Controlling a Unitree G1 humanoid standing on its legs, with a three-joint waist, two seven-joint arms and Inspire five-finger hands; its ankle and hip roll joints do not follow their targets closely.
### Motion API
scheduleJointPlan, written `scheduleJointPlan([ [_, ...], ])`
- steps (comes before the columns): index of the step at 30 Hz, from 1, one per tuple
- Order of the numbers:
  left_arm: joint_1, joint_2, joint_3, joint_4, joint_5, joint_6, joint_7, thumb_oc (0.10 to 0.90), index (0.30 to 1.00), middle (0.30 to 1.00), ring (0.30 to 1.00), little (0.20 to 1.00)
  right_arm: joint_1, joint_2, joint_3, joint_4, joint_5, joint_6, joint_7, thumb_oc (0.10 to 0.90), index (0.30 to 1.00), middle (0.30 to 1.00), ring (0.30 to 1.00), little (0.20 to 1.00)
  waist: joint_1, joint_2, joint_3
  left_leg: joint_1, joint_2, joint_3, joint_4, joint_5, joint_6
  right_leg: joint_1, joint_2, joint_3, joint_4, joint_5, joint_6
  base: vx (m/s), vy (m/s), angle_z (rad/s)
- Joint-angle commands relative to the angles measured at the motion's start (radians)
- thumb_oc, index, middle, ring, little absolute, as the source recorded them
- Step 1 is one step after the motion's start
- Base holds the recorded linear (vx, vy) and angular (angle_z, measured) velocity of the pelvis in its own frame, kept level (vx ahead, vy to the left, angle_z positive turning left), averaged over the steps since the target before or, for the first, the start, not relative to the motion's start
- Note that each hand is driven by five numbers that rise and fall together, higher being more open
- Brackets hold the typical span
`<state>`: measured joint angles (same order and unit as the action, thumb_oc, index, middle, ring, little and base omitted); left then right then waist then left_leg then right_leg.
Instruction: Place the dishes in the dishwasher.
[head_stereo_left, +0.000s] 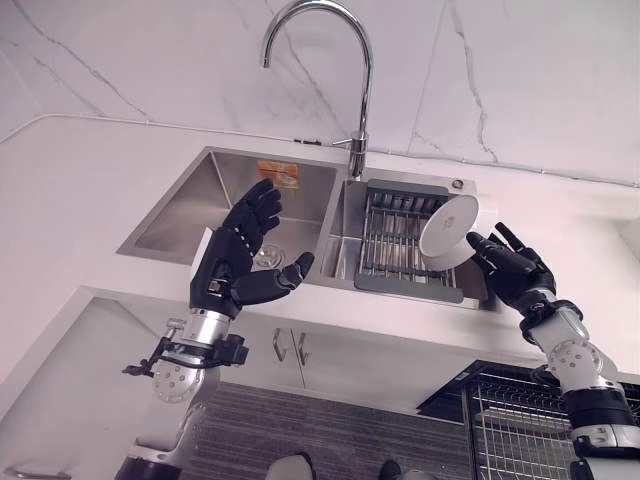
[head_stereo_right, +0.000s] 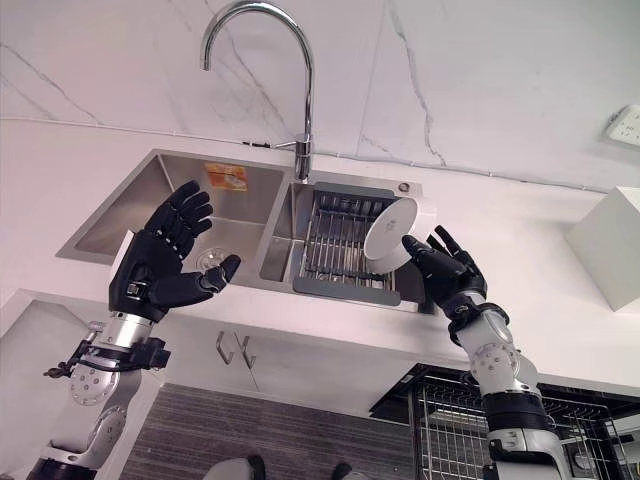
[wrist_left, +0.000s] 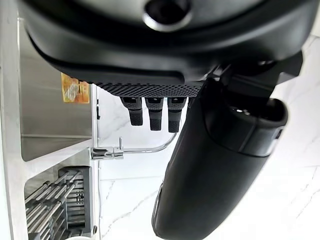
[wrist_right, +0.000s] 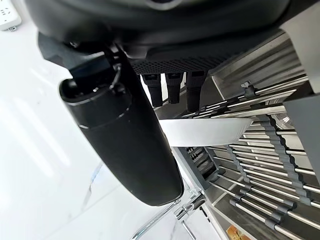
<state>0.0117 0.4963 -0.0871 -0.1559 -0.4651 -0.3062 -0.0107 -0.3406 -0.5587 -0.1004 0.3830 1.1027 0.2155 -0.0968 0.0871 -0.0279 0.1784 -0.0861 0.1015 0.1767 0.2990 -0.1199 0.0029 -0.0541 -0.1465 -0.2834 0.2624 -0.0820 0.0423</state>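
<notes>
Double steel sink (head_stereo_left: 175, 225) set in a white counter (head_stereo_left: 80, 170); tap (head_stereo_left: 355, 60) at the back between the basins. Right basin carries a dark drying rack (head_stereo_left: 395, 240).

Task's thing: one white plate (head_stereo_left: 450, 228), tilted up on edge at the rack's right end, its round face turned toward the rack and the left basin, rim toward the counter's front edge.

Right hand (head_stereo_left: 510, 265) is right behind the plate on its right side, fingers spread and fairly straight, tips touching the plate's rim and back. Right wrist view shows the plate's white edge crossing between thumb and fingers (wrist_right: 172, 85); whether the thumb actually pinches it is hard to judge, probably only a loose bracket, not a closed grasp.

Left hand (head_stereo_left: 235, 260) hangs over the left basin's front edge, fingers straight, thumb out, empty, well apart from the plate.

Dishwasher basket (head_stereo_left: 520, 425) sits below the counter's front edge, under the right arm.

Judgement: right hand is plainly the nearer. The move depends on closing thumb and fingers across the plate's thin axis, then carrying it down and toward the front.
</notes>
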Motion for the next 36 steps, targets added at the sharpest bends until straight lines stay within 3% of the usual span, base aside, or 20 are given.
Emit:
scheduleJointPlan([
  [1, -0.110, 0.036, -0.018, -0.084, -0.018, -0.074, -0.014, 0.800, 0.900, 0.900, 0.900, 0.900, -0.131, -0.074, -0.022, 0.043, -0.005, -0.047, -0.003, 0.800, 0.900, 0.900, 0.900, 0.900, 0.010, -0.014, -0.053, 0.063, 0.036, 0.003, 0.001, -0.154, -0.032, 0.061, -0.044, -0.044, 0.038, -0.156, 0.063, -0.01, 0.005, 0.03],
  [36, -0.125, 0.055, -0.041, -0.081, -0.044, -0.061, -0.001, 0.800, 0.900, 0.900, 0.900, 0.900, -0.287, -0.166, 0.060, 0.185, -0.066, 0.056, 0.035, 0.800, 0.900, 0.900, 0.900, 0.900, 0.038, -0.021, -0.054, 0.061, 0.029, -0.010, 0.001, -0.146, -0.034, 0.069, -0.048, -0.056, 0.038, -0.156, 0.060, 0.00, 0.001, 0.00],
])
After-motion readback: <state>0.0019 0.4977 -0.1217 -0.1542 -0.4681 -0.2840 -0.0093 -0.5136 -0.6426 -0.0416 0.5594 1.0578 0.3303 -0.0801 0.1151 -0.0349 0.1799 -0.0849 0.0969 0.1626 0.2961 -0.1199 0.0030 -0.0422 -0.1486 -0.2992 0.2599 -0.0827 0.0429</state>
